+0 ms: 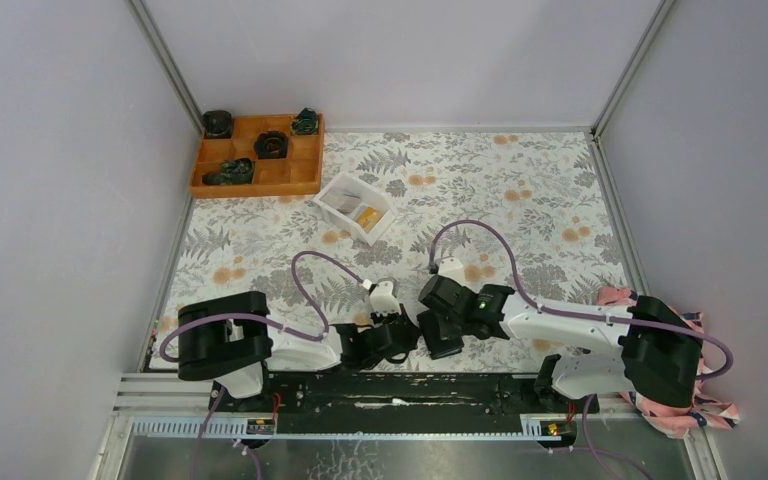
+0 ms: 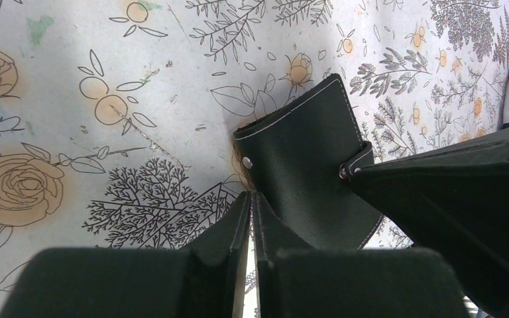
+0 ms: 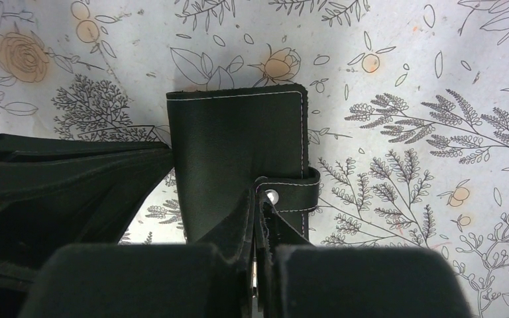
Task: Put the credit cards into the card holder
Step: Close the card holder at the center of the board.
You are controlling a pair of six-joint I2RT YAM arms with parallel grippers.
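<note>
Black stitched-leather, square-cornered folding card holder [image 3: 232, 139] sits nr front edge of floral-print counter [image 1: 520, 190], gripped both sides: right claw [image 3: 258, 199] pinched on its clasp tab [image 3: 298, 189], left claw [image 2: 250, 199] narrow, nipping opp. edge; open counter beyond, w/ thin orange & pale cards [image 1: 367, 216] in white plastic tray [image 1: 330, 188].

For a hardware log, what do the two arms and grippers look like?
The left arm and right arm: white links, black joints, looping purple cables. A green light on the right arm. The left gripper and right gripper: black, tapered.
</note>
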